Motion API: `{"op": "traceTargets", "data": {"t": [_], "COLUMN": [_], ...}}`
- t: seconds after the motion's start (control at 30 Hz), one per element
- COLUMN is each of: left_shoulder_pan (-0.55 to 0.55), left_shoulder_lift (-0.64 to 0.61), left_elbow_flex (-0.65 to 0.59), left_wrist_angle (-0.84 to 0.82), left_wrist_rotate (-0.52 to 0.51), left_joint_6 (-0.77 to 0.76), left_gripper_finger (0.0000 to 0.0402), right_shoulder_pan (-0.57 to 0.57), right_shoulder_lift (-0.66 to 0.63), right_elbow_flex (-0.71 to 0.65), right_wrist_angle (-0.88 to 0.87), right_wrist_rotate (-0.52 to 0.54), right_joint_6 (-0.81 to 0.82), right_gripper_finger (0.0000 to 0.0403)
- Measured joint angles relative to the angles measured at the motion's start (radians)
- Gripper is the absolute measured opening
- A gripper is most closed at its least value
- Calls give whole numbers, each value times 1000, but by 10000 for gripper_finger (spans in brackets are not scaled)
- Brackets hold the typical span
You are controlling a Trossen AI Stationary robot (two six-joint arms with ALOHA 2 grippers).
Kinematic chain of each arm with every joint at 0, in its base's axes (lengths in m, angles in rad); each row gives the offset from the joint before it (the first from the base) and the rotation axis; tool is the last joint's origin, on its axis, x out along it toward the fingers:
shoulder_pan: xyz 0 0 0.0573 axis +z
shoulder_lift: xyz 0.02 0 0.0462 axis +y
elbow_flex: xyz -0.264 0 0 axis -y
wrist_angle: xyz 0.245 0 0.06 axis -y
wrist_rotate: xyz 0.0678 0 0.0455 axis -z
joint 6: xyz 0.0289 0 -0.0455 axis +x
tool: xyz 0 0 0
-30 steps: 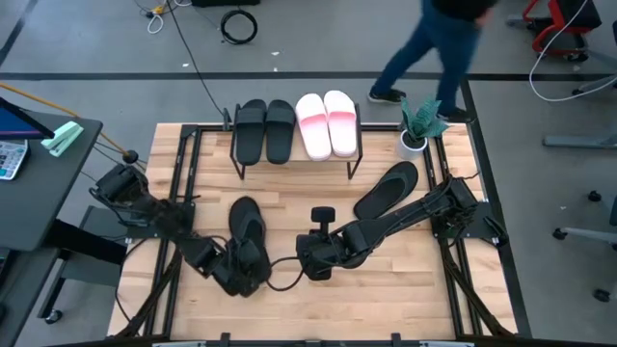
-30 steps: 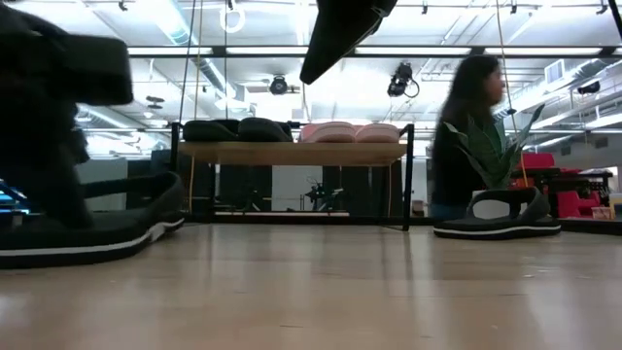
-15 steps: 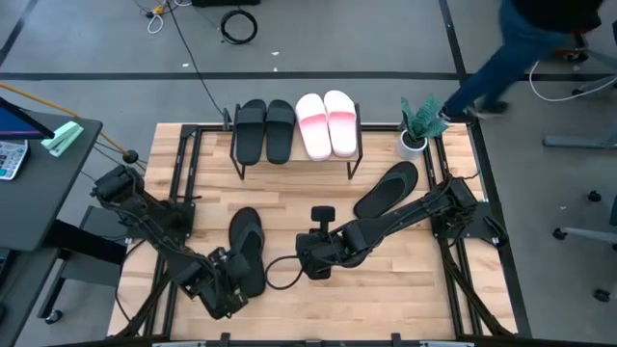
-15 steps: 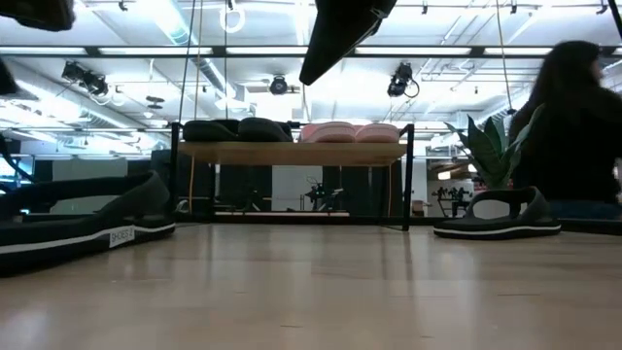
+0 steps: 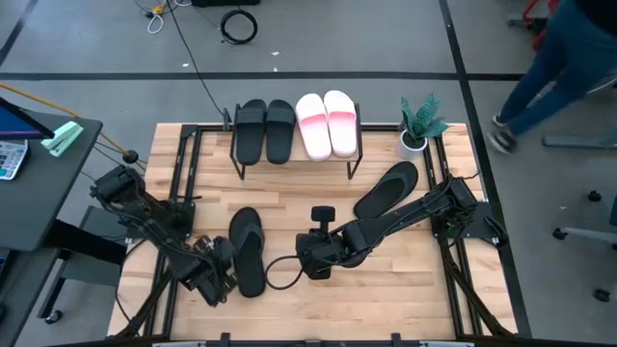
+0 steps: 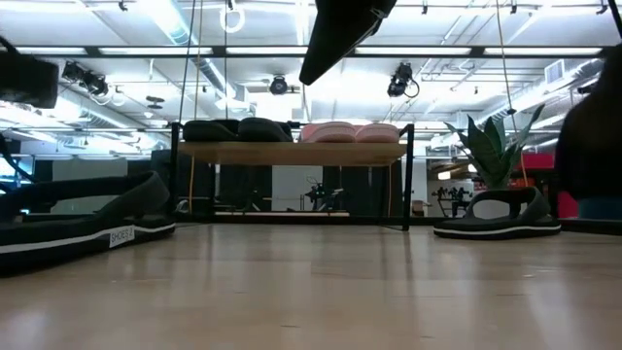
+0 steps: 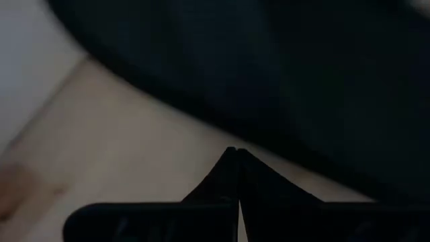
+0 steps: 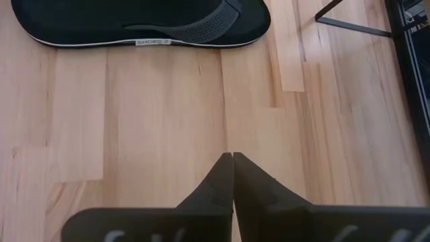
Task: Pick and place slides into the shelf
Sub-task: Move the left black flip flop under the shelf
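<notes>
One black slide (image 5: pixel 246 253) lies flat on its sole on the tabletop, and it also shows at the left of the low view (image 6: pixel 78 228). My left gripper (image 5: pixel 210 275) is shut just beside its left edge; in the left wrist view the fingertips (image 7: pixel 235 151) are over wood, a narrow strip short of the slide (image 7: pixel 282 67). My right gripper (image 5: pixel 310 262) (image 8: pixel 232 156) is shut above bare wood to that slide's right (image 8: pixel 134 20). A second black slide (image 5: pixel 386 190) (image 6: pixel 496 219) lies just beyond the right arm. The shelf (image 5: pixel 294 154) (image 6: pixel 292 152) carries two black slides (image 5: pixel 265 130) and two pink slides (image 5: pixel 326 123).
A potted plant (image 5: pixel 416 125) stands at the table's far right corner beside the shelf. A black cable loop (image 5: pixel 280 275) lies between the two grippers. Black frame rails (image 5: pixel 178 193) run along the table's left and right sides. A person (image 5: pixel 559 58) walks beyond the far right corner.
My left gripper has drawn off the near black slide toward the table's left near corner and now stands beside it. The slide, half covered by the gripper before, lies fully in view, shifted slightly toward the near edge. The person has walked to the right.
</notes>
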Motion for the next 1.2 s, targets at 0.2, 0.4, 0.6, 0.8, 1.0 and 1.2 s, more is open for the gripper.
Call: {"op": "traceTargets", "data": {"t": [0.2,0.4,0.6,0.8,1.0,1.2], "left_shoulder_pan": [57,135,232,321,294,203], "left_shoulder_lift": [-5,-6,-2,-2,-42,-92], "left_elbow_flex": [-73,-91,-68,-67,-31,158], "left_wrist_angle": [-16,-17,2,47,-59,-260], "left_wrist_rotate": [-3,-29,-105,-104,-66,-67], "left_joint_6": [-15,63,210,307,287,236], "left_gripper_finger": [3,3,3,2,2,5], "right_shoulder_pan": [0,-2,-14,-20,-16,-17], "right_shoulder_lift": [0,0,0,0,0,0], "right_elbow_flex": [0,0,0,0,0,0], "right_wrist_angle": [0,1,4,4,4,-3], "right_wrist_rotate": [1,2,2,4,3,2], "right_joint_6": [0,-1,-9,-8,-9,-9], "right_gripper_finger": [6,7,7,6,7,6]}}
